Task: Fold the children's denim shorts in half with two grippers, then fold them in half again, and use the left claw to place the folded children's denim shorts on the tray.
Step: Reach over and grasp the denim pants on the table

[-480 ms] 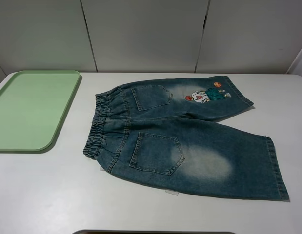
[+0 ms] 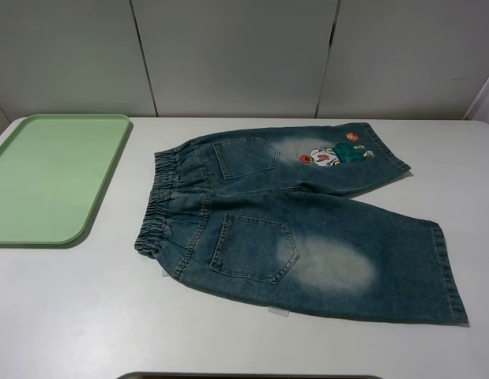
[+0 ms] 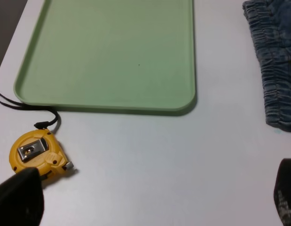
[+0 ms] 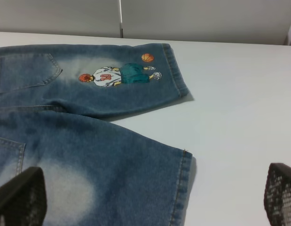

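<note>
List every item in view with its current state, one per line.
children's denim shorts: unfolded, spread flat on the table, back pockets up.
tray: flat on the table, nothing on the part in view.
tape measure: lying on the table near the tray's corner, blade retracted.
left gripper: jaws open, holding nothing.
right gripper: jaws open, holding nothing, raised in front of the shorts.

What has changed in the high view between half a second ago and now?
Nothing visibly changed. The children's denim shorts lie unfolded in the same spot on the table, and the tray sits where it was, to their left in that view.
</note>
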